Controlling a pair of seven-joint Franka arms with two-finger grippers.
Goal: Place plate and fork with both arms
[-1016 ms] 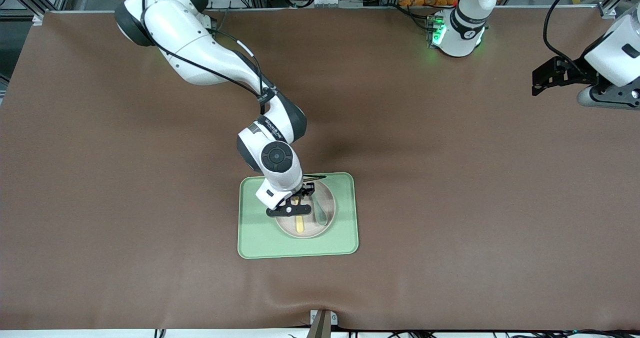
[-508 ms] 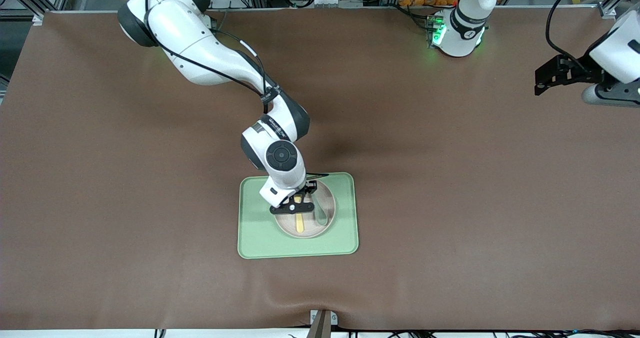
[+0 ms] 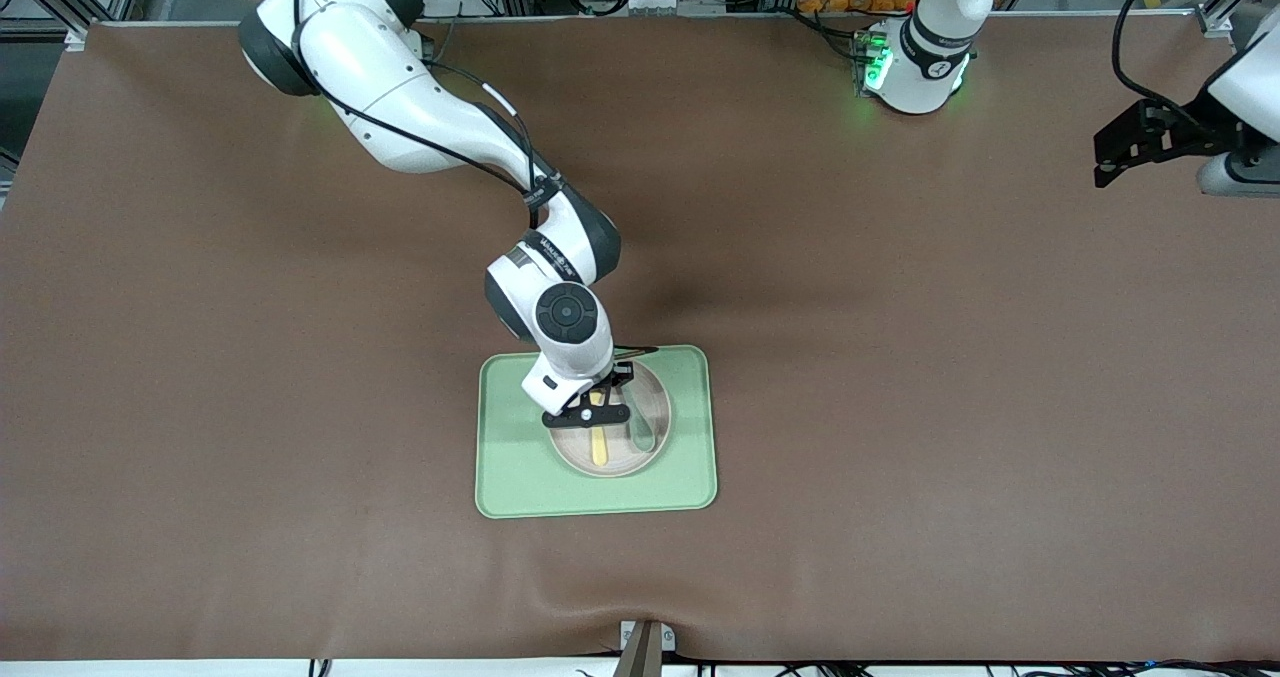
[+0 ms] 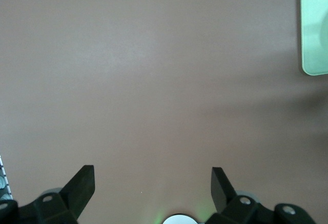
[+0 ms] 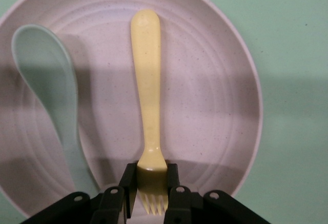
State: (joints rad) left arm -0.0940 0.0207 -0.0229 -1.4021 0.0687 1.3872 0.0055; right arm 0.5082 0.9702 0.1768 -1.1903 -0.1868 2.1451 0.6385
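A pale beige-pink round plate (image 3: pixel 655 442) (image 5: pixel 215 80) rests on the light-green tray (image 3: pixel 510 477) in the middle of the table. On the plate lies the pastel-yellow fork (image 3: pixel 600 444) (image 5: pixel 147 96). My right gripper (image 3: pixel 597 407) (image 5: pixel 152 185) is down over the plate, shut on the fork at its head, just above the tines. My left gripper (image 4: pixel 152 180) hangs open over bare brown table at the left arm's end, holding nothing; its hand (image 3: pixel 1150 142) shows at the edge of the front view.
A grey-green spoon (image 3: pixel 641 432) (image 5: pixel 48 96) lies on the plate beside the fork. A corner of the green tray (image 4: pixel 313 26) shows in the left wrist view. The brown mat (image 3: pixel 900 357) covers the whole table.
My right gripper's fingers have shut on the fork's head. The left arm has drawn its hand up and toward its end of the table.
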